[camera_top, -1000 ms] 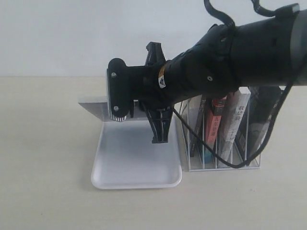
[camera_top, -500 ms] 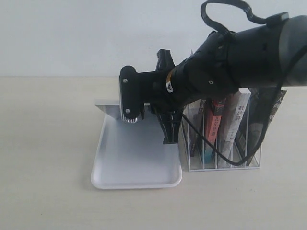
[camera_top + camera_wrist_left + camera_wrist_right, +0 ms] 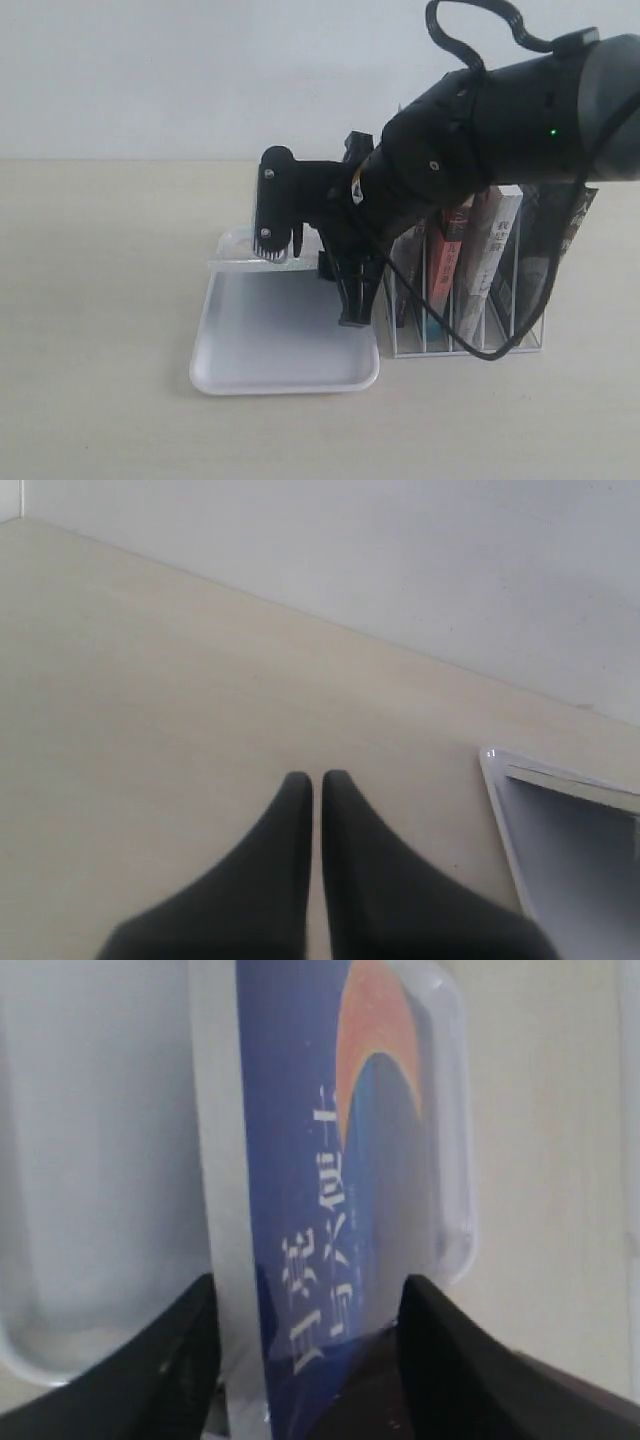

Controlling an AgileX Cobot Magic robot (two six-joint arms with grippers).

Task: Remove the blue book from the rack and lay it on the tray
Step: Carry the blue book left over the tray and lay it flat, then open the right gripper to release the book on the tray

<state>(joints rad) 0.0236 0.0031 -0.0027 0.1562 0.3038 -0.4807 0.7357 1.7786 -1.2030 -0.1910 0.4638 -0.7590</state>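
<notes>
The blue book [image 3: 330, 1210], with its orange crescent and white title, stands tilted between the spread fingers of my right gripper [image 3: 308, 1282], which is open, wider than the book is thick. From outside, the book's pale edge [image 3: 250, 262] lies low across the far half of the white tray [image 3: 280, 350]. My right gripper [image 3: 348, 300] hangs over the tray's right side, next to the white wire rack [image 3: 465, 345]. The tray's rim [image 3: 455, 1110] shows behind the book. My left gripper [image 3: 316, 775] is shut over bare tabletop, with a tray corner [image 3: 497, 765] nearby.
The rack holds a red-spined book [image 3: 447, 262], a white-spined book [image 3: 492, 255] and a dark book [image 3: 548, 250]. My right arm's black cable [image 3: 470, 340] droops in front of the rack. A pale wall stands behind the table.
My right arm has drawn back to the right and sunk. The book, held out tilted above the tray's far left corner before, now sits lower over the tray.
</notes>
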